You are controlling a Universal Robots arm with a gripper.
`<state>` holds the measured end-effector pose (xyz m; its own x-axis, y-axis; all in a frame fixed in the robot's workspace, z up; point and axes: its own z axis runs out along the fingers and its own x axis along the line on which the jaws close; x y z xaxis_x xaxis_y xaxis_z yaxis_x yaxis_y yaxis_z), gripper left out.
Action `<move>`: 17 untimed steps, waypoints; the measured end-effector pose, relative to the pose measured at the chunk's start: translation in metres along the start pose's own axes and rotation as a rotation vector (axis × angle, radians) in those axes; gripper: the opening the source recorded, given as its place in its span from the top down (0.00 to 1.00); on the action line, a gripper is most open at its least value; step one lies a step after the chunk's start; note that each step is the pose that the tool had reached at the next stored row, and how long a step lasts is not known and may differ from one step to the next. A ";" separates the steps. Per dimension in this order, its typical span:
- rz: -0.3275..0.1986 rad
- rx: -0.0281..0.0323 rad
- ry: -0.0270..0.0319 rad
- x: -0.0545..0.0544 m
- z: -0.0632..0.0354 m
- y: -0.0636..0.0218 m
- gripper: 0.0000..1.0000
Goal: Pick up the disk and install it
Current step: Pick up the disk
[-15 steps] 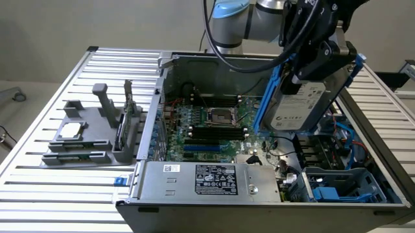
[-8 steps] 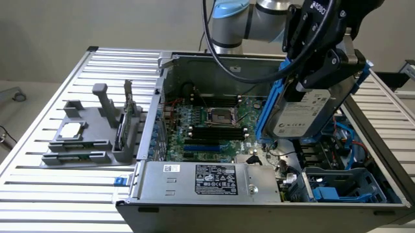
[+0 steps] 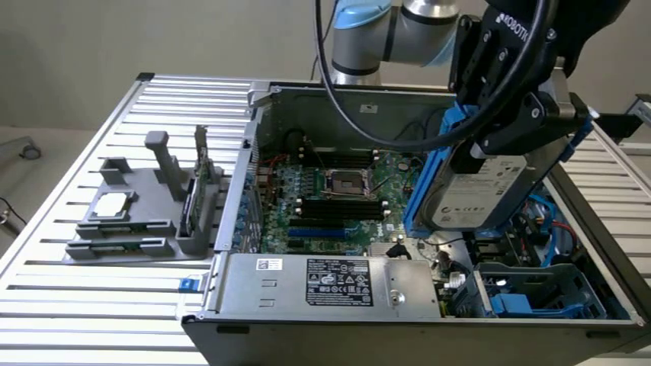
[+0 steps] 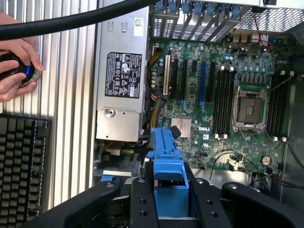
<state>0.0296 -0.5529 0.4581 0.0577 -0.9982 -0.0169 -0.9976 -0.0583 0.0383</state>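
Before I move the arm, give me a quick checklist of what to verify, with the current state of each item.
1. Grip: the gripper clamps the disk by its flat faces: ok.
2. Disk held over the open computer case, not seated: ok.
3. Slot free in the blue drive cage: cannot tell.
4. Black cable loops over the case; free of snags: cannot tell.
5. Person's hand outside the case, on the table: ok.
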 end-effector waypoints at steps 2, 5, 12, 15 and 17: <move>0.001 0.0000 -0.0001 0.004 -0.0001 -0.0001 0.67; 0.002 0.0001 -0.0005 0.009 -0.0003 -0.0017 0.67; 0.002 0.0002 -0.0034 0.021 -0.0008 -0.0143 0.67; 0.002 0.0003 -0.0048 0.025 -0.0012 -0.0217 0.67; 0.002 0.0003 -0.0057 0.028 -0.0015 -0.0272 0.67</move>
<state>0.0585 -0.5796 0.4581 0.0556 -0.9982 -0.0226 -0.9977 -0.0565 0.0380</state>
